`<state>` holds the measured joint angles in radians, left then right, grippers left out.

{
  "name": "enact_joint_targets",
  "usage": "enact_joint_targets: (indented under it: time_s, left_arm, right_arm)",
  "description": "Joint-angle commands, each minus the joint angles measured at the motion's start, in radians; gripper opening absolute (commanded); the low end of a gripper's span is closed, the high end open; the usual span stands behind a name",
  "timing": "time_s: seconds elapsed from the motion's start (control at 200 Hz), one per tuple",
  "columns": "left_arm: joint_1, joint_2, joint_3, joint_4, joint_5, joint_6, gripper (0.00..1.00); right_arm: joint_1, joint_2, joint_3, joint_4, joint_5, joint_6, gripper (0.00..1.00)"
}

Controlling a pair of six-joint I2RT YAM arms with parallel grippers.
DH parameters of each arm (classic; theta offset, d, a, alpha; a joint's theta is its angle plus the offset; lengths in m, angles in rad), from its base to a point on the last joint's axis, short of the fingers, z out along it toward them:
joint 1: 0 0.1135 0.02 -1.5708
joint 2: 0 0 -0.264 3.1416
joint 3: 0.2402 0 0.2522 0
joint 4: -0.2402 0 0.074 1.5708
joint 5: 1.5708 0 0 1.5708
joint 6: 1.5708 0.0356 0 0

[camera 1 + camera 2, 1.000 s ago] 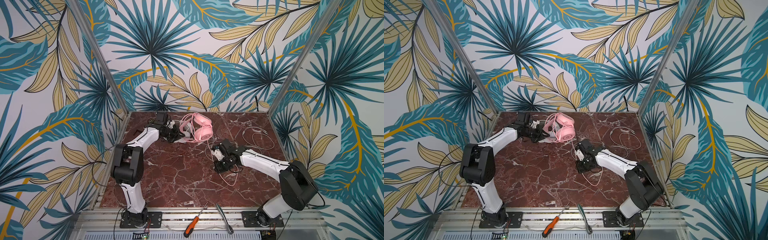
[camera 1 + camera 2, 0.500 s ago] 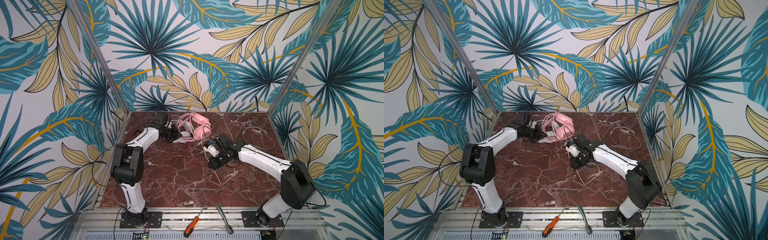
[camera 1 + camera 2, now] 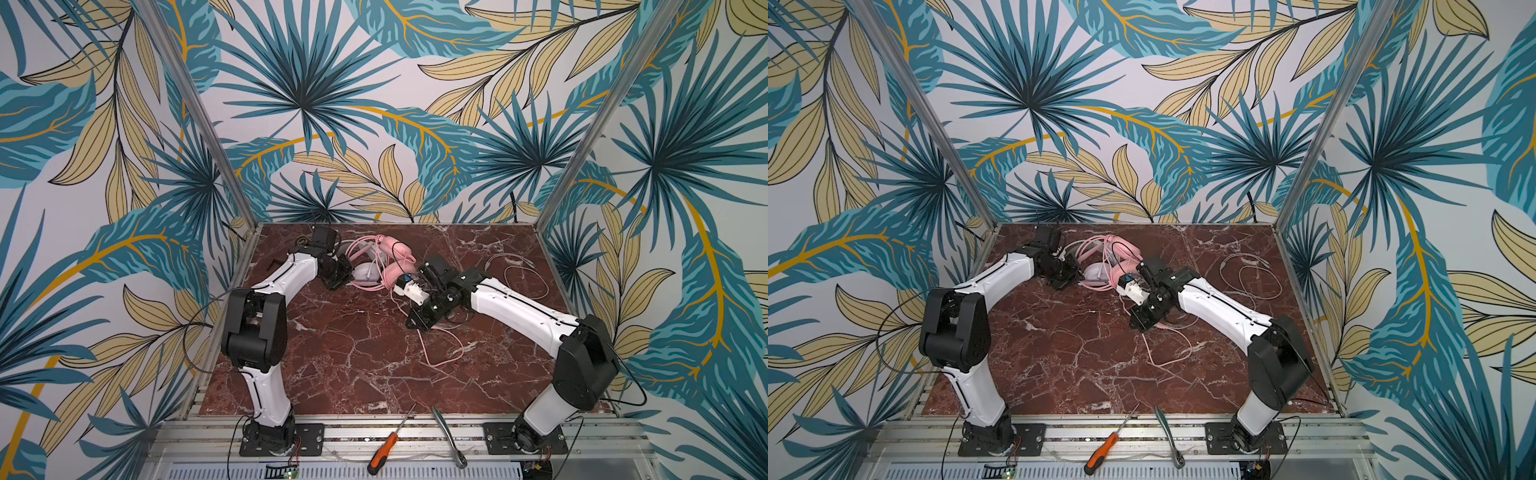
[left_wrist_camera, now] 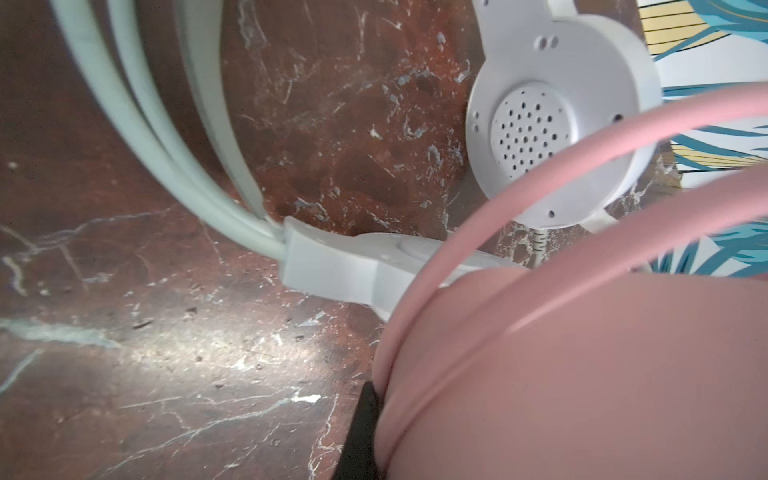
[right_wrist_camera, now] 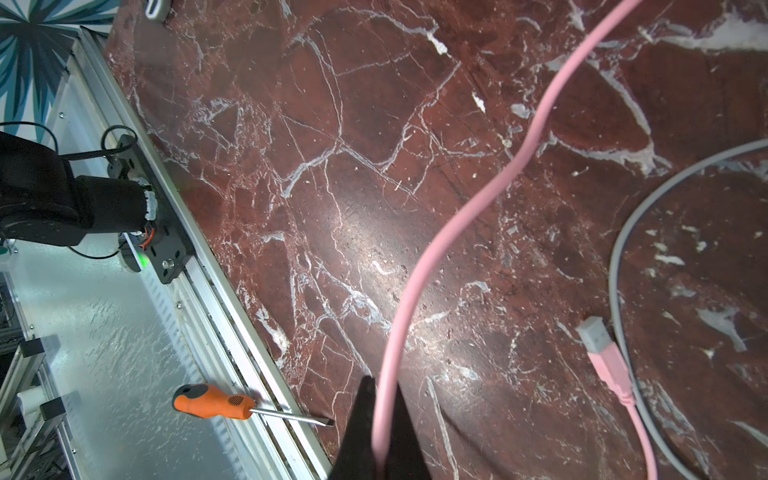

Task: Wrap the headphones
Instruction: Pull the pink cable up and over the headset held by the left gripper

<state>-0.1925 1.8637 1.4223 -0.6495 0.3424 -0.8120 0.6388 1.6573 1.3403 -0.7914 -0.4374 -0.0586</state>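
The pink headphones [image 3: 395, 252] [image 3: 1120, 249] lie at the back of the marble table, tangled with the white headphones [image 3: 365, 272]. My left gripper [image 3: 341, 275] [image 3: 1066, 277] is shut on the pink headband, with one black finger [image 4: 361, 432] showing against it. The white cup [image 4: 552, 124] and white headband [image 4: 166, 145] lie just beyond. My right gripper [image 3: 417, 324] [image 3: 1139, 322] [image 5: 382, 419] is shut on the pink cable [image 5: 457, 216], which loops over the table [image 3: 451, 357]. Its pink USB plug [image 5: 611, 365] rests on the marble.
The white cable [image 3: 523, 282] [image 5: 623, 249] lies in loose loops at the right of the table. An orange-handled screwdriver [image 3: 384, 451] [image 5: 212, 401] and a ratchet wrench [image 3: 449, 440] lie on the metal rail at the front edge. Patterned walls close three sides.
My right gripper has swung left and toward the headphones, carrying the pink cable with it. The pink headphones have turned in my left gripper's hold.
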Motion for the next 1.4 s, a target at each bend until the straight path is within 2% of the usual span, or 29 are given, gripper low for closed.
enact_joint_targets:
  time_s: [0.0,0.386,0.962,1.392]
  left_arm:
    - [-0.014,-0.037,0.041,-0.030,-0.035,0.043,0.00]
    - [-0.070,-0.012,0.112,-0.129,-0.139,0.120,0.00]
    - [-0.132,0.023,0.163,-0.263,-0.259,0.254,0.00]
    - [-0.172,0.059,0.193,-0.288,-0.252,0.321,0.00]
  right_arm:
    - [0.005,0.004,0.028,-0.036,-0.031,-0.035,0.00]
    - [0.006,0.031,0.132,-0.032,-0.008,-0.075,0.00]
    - [0.003,0.104,0.336,-0.189,0.147,-0.221,0.00]
    - [-0.011,0.163,0.489,-0.266,0.290,-0.344,0.00]
